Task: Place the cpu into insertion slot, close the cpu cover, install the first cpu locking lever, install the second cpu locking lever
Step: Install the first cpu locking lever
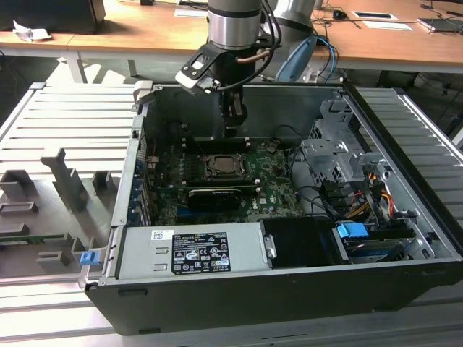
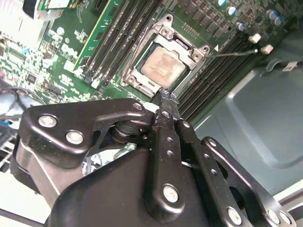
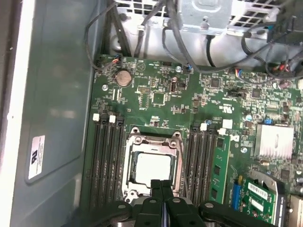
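The table (image 1: 65, 116) is a grey metal surface of long ribbed slats. An open black computer case (image 1: 289, 303) lies on its side on it, taking the middle and the exterior view's right. At the exterior view's left stand grey slotted fixtures (image 1: 64, 181), and a small blue piece (image 1: 88, 257) sits just beside the case's near left corner.

The gripper (image 3: 161, 184), fingers pressed together, is hovering above the cpu cover (image 3: 154, 141). The cover is lying flat around the cpu (image 3: 151, 166). Memory slots (image 3: 106, 161) are flanking both sides on the motherboard (image 3: 156, 85).
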`<state>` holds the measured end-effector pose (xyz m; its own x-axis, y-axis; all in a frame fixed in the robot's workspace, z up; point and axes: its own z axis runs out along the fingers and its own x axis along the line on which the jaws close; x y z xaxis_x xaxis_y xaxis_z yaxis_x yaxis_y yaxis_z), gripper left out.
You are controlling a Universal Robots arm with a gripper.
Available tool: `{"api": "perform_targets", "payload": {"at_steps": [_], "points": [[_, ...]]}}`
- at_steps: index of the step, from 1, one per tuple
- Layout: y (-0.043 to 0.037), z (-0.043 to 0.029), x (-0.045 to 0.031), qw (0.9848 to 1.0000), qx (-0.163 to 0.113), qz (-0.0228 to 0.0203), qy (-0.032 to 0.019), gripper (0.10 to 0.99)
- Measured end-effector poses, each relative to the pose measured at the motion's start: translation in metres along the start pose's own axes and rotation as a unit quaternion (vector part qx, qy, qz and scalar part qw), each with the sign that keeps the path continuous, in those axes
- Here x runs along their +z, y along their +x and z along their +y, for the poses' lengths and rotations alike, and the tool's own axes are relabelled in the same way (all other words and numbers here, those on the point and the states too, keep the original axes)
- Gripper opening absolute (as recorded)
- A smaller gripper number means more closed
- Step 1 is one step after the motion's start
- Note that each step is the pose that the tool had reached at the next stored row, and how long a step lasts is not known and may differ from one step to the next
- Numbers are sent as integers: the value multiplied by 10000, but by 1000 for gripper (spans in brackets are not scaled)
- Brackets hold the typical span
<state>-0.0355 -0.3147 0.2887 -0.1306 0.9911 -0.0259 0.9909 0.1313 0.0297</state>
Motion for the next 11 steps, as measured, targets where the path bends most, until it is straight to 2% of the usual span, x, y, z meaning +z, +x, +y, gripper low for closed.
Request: {"api": "perform_targets", "payload": {"at_steps": [3,6,11], "points": [[0,0,0,9996,-268,1,-6,106],[0,0,0,9985,-551,9,-13,106],[0,0,0,9955,-945,20,-24,106]]}}
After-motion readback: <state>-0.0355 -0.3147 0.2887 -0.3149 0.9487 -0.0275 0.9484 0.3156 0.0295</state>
